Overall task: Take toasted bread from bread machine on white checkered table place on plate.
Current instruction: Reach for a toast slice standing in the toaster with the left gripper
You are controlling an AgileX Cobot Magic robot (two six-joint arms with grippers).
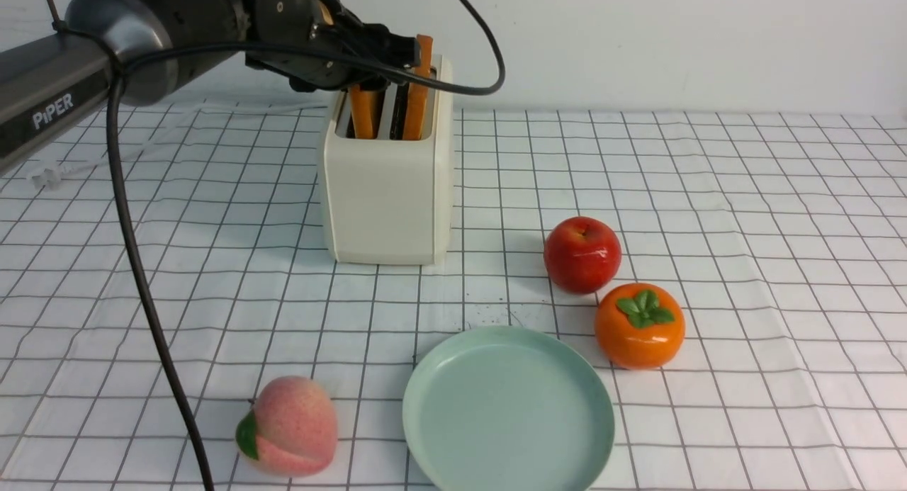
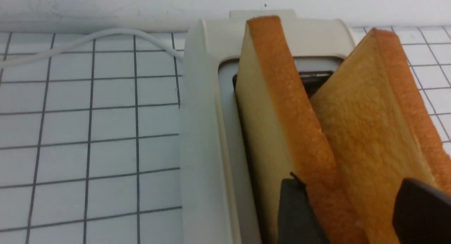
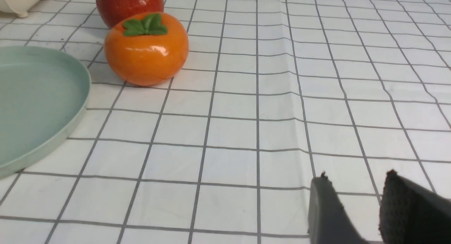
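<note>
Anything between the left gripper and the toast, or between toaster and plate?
Nothing visible. The left gripper straddles a toasted bread slice in the bread machine; bare cloth runs to the plate; apple and persimmon sit aside.

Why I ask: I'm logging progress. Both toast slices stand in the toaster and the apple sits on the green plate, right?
Not quite: the front view shows the apple sitting on the checkered table beyond the green plate, which is empty. Both toast slices do stand in the toaster.
</note>
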